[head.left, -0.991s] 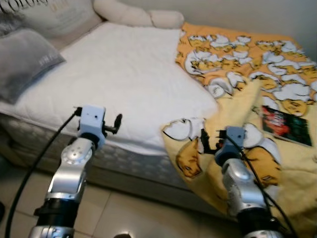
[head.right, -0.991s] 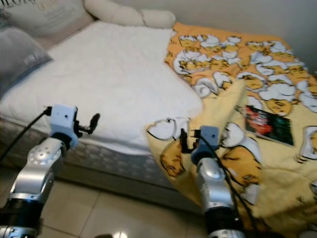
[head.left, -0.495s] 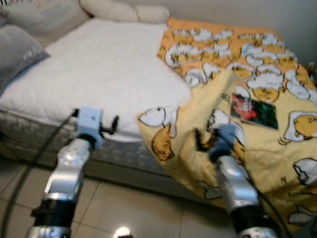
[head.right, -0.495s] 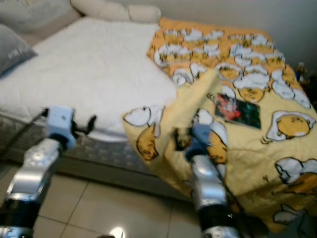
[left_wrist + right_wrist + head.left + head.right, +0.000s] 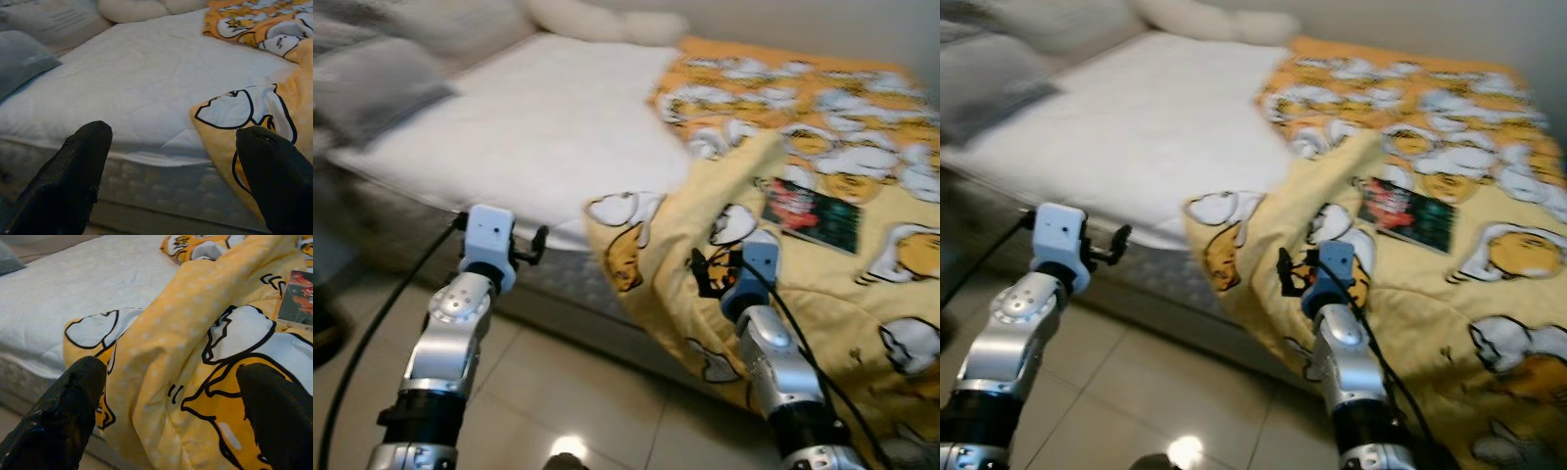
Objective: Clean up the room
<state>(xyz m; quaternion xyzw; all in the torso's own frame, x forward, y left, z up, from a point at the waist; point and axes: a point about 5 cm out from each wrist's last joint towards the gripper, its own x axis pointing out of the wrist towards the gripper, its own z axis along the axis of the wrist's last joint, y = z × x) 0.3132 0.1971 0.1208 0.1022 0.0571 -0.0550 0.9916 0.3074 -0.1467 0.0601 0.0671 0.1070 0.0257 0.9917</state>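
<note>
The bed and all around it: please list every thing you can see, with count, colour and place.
Mattress: one, white, bare left part of the bed.
Blanket: one, yellow with cartoon prints, covering the bed's right part and hanging over its front edge.
Book: one, dark with red, lying on the blanket.
Grey pillow: one, at the bed's left end.
Cream pillows: blurred, along the far edge by the wall.
Floor: light tiles, before the bed.
Left claw: black, open, before the mattress edge.
Right claw: black, open, facing the blanket.
</note>
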